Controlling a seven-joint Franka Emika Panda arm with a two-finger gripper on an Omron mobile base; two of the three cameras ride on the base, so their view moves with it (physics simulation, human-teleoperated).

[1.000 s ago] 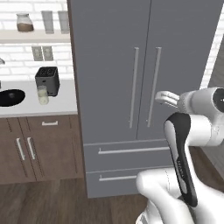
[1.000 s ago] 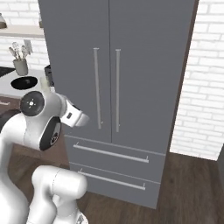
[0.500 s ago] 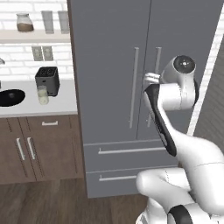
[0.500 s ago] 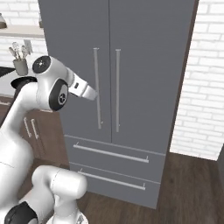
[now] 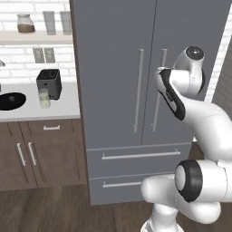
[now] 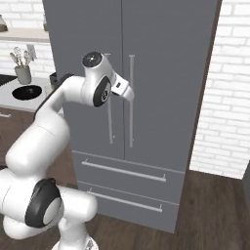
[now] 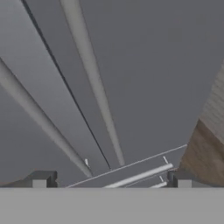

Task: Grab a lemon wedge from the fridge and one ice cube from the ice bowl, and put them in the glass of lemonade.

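Though doors shut, fridge unlabelled.

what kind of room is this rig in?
A home-style kitchen, rendered in simulation. Signs: the tall grey double-door fridge, a white counter over brown wooden cabinets with a black toaster on it, and a white brick wall.

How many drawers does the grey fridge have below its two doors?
2. The upper drawer sits directly under the doors of the fridge; the lower drawer is beneath it, near the floor, partly behind the robot.
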